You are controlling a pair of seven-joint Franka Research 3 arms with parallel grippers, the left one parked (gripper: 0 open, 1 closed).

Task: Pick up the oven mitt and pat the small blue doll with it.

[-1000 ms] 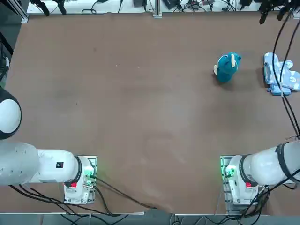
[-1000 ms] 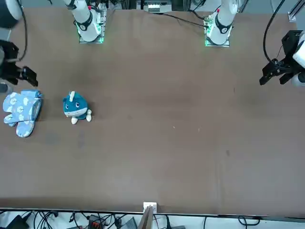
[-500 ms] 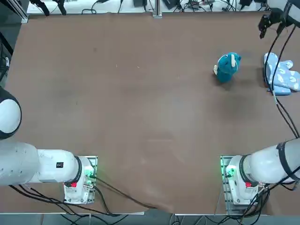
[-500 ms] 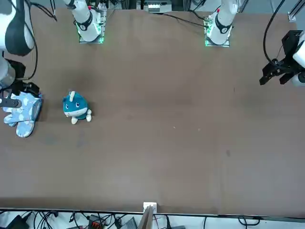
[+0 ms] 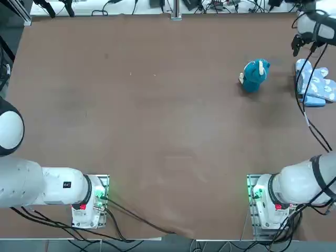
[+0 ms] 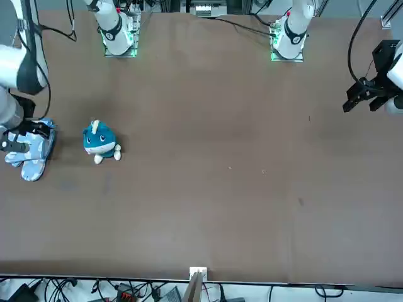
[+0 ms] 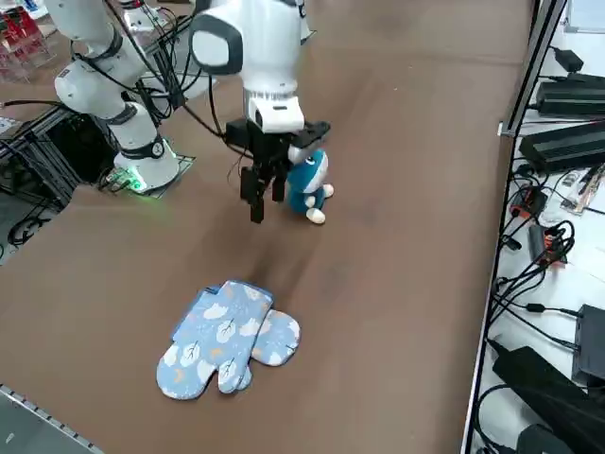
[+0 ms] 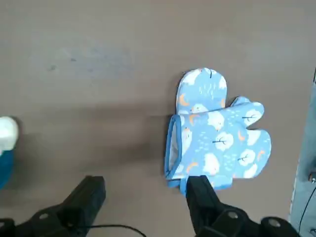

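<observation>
Currently right gripper (image 8: 146, 190) hangs open and empty; mitts (image 7: 227, 331) lie overlapped on the table, well apart from the doll (image 7: 309, 185). Risk: overlap makes it grab both.

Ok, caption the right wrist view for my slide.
Open black two-finger right gripper above the brown table, two light-blue patterned fabric oven mitts overlapping beyond its fingertips.

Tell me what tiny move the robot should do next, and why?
Perhaps ease the right gripper sideways toward the oven mitts before lowering: its fingers are open, with table between them, and the mitts lie mostly off to one side.
</observation>
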